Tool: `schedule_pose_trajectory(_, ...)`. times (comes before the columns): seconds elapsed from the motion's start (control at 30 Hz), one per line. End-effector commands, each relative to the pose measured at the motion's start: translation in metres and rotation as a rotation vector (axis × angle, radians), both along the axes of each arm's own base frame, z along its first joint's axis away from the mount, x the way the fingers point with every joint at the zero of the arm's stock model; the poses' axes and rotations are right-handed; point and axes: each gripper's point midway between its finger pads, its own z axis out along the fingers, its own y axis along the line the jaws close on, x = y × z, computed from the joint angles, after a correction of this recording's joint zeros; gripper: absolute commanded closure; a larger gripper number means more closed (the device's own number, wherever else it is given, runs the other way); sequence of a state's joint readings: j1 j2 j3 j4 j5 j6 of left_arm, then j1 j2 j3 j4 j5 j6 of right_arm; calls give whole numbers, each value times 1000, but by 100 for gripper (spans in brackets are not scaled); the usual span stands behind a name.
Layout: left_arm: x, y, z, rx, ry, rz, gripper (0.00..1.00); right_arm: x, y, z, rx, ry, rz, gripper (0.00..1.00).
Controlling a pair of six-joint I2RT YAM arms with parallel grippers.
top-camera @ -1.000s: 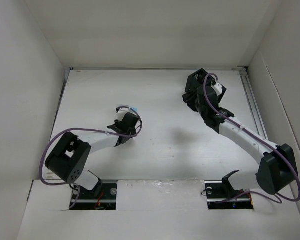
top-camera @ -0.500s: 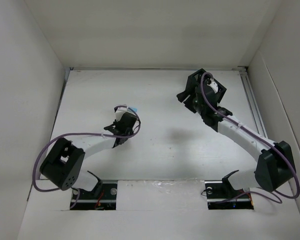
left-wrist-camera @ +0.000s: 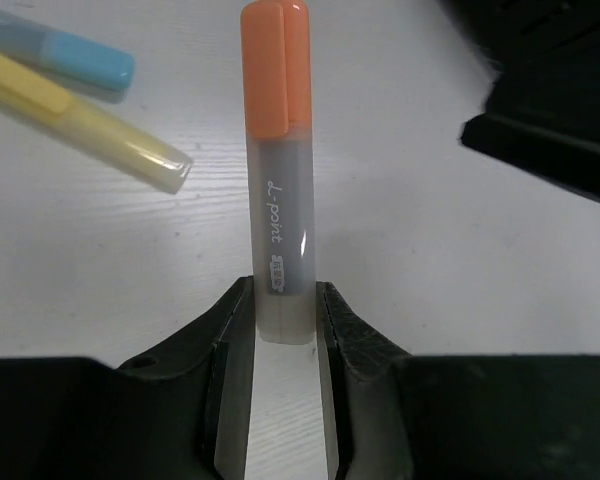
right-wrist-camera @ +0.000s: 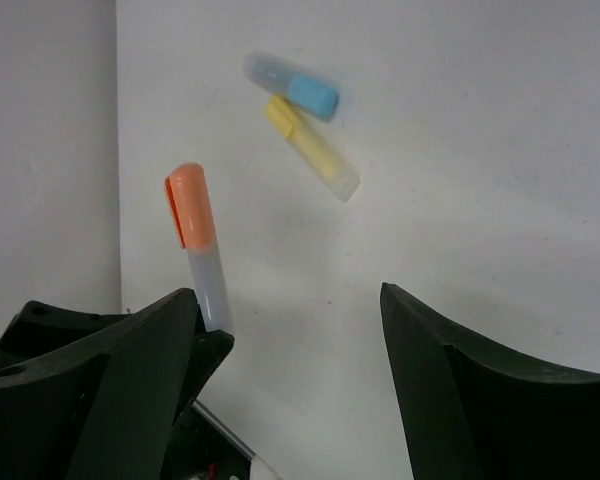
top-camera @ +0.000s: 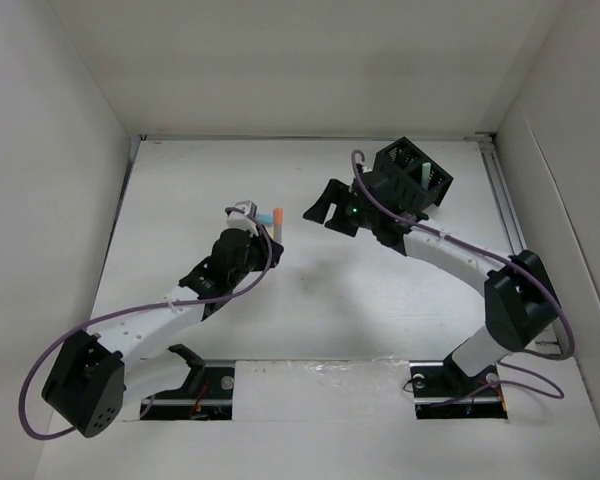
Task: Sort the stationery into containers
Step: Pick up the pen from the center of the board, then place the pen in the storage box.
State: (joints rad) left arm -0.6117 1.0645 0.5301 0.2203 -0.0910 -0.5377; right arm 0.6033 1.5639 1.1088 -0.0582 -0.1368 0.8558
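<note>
nearest the arm bases, the left gripper [left-wrist-camera: 277,300] is seen closed tight on the orange highlighter [left-wrist-camera: 277,150]. the clear barrel is pinched at its tail end, so that the orange cap points away from the wrist. from the right wrist view the marker is seen tilted near upright, and it is judged to be lifted clear of the table [top-camera: 310,290]. just beyond it, the yellow highlighter [left-wrist-camera: 80,120] and the blue highlighter [left-wrist-camera: 65,55] are left lying on the surface, side by side and touching or nearly so.

a little farther on and to the right, the right gripper [right-wrist-camera: 290,298] is held with its jaws spread wide and nothing between them. it is turned toward the orange highlighter and is near it but apart from it.

farthest back on the right, the mesh organizer [top-camera: 412,160] is found, well apart from the held marker. a pale marker [top-camera: 423,176] is seen standing in one of its compartments.

the pick-up is judged done, and the carry to the organizer is the step in hand. the next move calls for the orange highlighter to be brought across to the far right. either the right gripper must be cleared from the path, or the marker must be passed to it; which is meant cannot be told. the barrel must then be stood upright over a free compartment and lowered in before the grip is eased.
</note>
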Motion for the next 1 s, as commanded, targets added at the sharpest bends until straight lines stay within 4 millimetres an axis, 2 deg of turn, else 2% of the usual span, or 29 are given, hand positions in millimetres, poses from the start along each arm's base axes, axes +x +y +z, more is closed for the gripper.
schedule_pose_trajectory(0.0,-3,-29,24,-87,-107,-155,100,-4,34,28,51,-87,121,20)
schedule_pose_trajectory(0.2,-3,-40,20,-83,-117,-225,100,-19,62,21,53,-76,207,18)
schedule_pose_trajectory(0.23,-2,-41,24,-88,-125,-225,100,-18,62,15,47,-67,207,18)
schedule_pose_trajectory(0.3,-2,-43,14,-70,-104,-237,100,-18,65,16,52,-65,218,18)
schedule_pose_trajectory(0.37,-2,-45,16,-78,-110,-247,100,-20,66,17,56,-63,227,18)
schedule_pose_trajectory(0.57,-4,-50,19,-89,-125,-284,100,-9,63,0,23,-43,173,19)
schedule_pose_trajectory(0.63,-4,-50,19,-89,-125,-284,100,-7,63,-5,19,-33,160,25)
schedule_pose_trajectory(0.67,-4,-50,19,-82,-130,-287,100,-2,61,0,25,-41,151,28)
schedule_pose_trajectory(0.7,-4,-50,19,-82,-130,-287,100,-2,62,-6,23,-23,146,32)
schedule_pose_trajectory(0.73,-4,-50,19,-82,-130,-287,100,-3,64,-11,26,-4,150,42)
schedule_pose_trajectory(0.8,-5,-49,16,-81,-128,-287,100,-1,63,-13,37,2,162,54)
schedule_pose_trajectory(0.83,-4,-48,16,-78,-130,-278,100,-1,63,-13,37,2,163,64)
schedule_pose_trajectory(0.93,-3,-48,13,-74,-122,-278,92,0,65,-9,47,0,158,83)
schedule_pose_trajectory(0.97,-5,-49,13,-77,-120,-287,83,0,65,-9,47,0,158,91)
